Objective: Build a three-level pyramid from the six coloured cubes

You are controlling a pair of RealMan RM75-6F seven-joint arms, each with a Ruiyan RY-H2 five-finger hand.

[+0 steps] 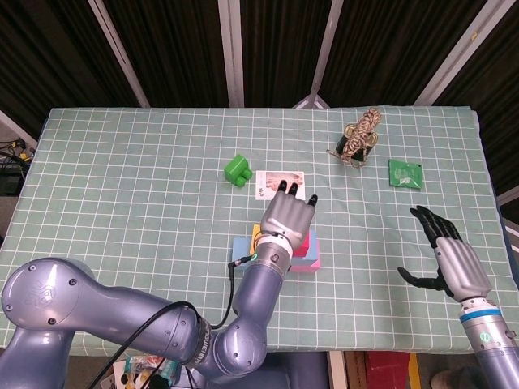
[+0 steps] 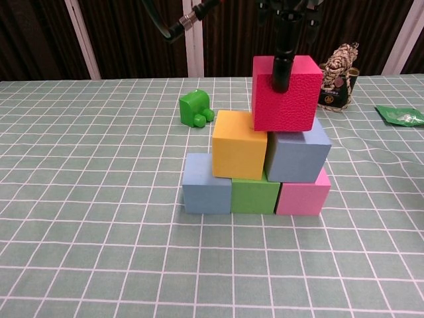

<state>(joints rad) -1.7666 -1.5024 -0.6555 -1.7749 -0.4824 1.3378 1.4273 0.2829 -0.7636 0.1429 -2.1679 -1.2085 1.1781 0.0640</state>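
— Bottom row? 
— Light blue cube, green cube, pink cube. 
— Above? 
— Orange cube, grey-blue cube, crimson cube (pebbled texture). 
— The cloth? 
— Pale green tablecloth, white grid.

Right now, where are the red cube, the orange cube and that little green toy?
red cube (image 2: 286, 99), chest view, middle of its front face.
orange cube (image 2: 239, 147), chest view, centre of its front face.
green toy (image 2: 195, 108), chest view, middle of its body.
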